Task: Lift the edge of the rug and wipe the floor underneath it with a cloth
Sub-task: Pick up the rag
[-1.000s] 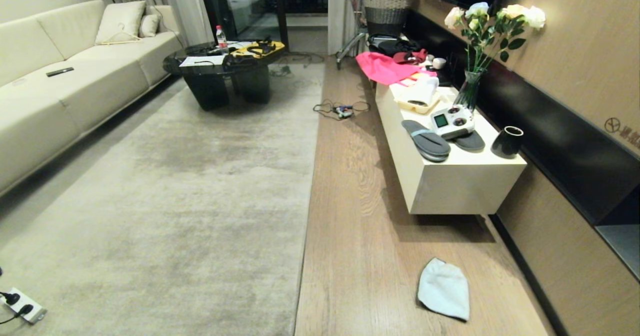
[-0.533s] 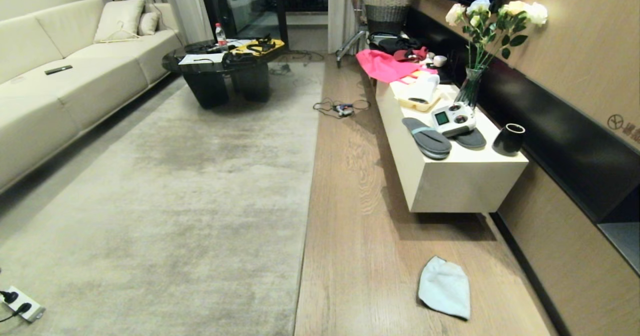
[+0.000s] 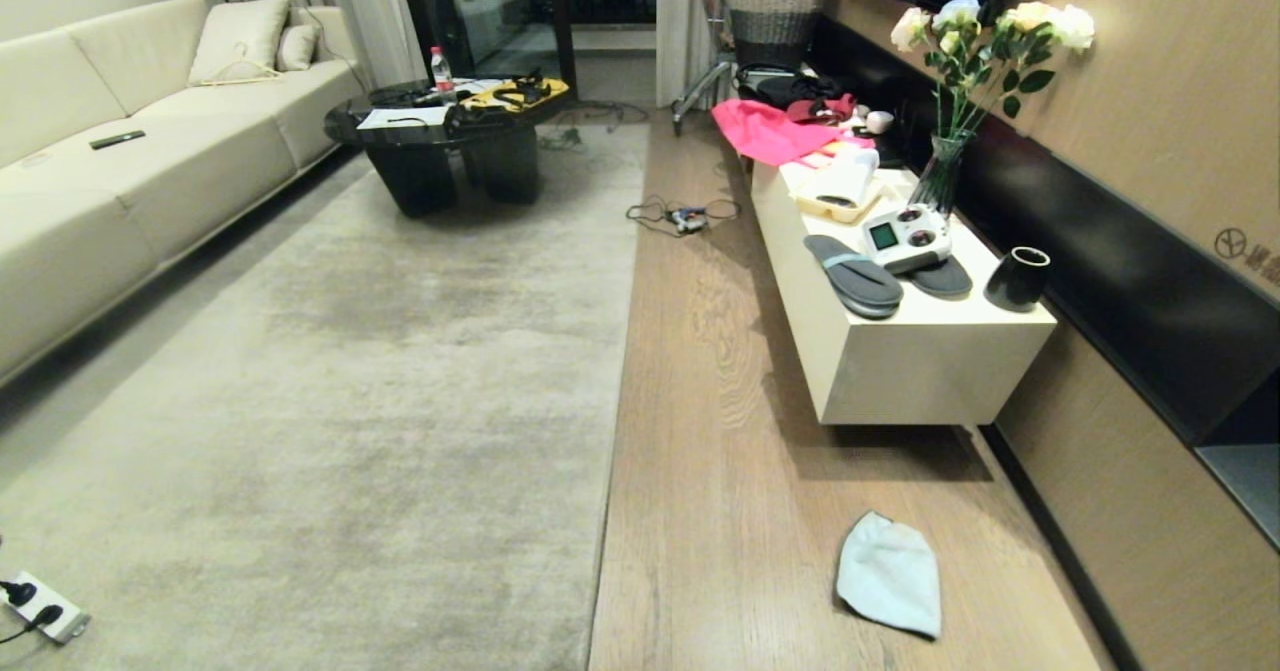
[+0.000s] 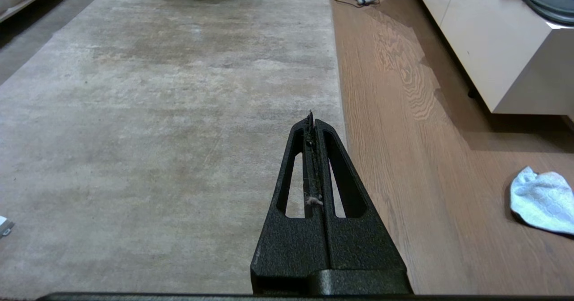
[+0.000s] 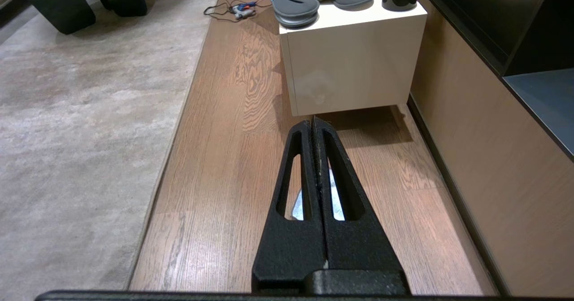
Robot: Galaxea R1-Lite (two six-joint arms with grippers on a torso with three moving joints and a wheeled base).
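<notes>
- Right now neither arm shows in the head view; each wrist view shows its own pincer clenched shut and empty, the left pincer (image 4: 312, 121) over the rug near its border, the right pincer (image 5: 313, 126) over the bare floor (image 3: 720, 431).
- The cloth (image 3: 889, 573) lies flat on the floor on the robot's right, between the rug edge (image 3: 612, 431) and the wall, nearer than the low white surface (image 3: 930, 361) and well apart from the rug.
- In the right wrist view the cloth (image 5: 334, 200) shows only through the slots of the fingers, so it sits almost straight under and ahead of that pincer; from the left pincer it lies well off to the side (image 4: 542, 198).
- Judged from that, the right arm is nearer the cloth and the left arm nearer the rug edge.
- The rug edge runs as a straight line away from the robot, its long axis front to back; a lift would come from the floor side.
- Writing: a dark round mark with a few characters on the wall panel (image 3: 1245, 251) at far right, too small to read; nothing else legible.
</notes>
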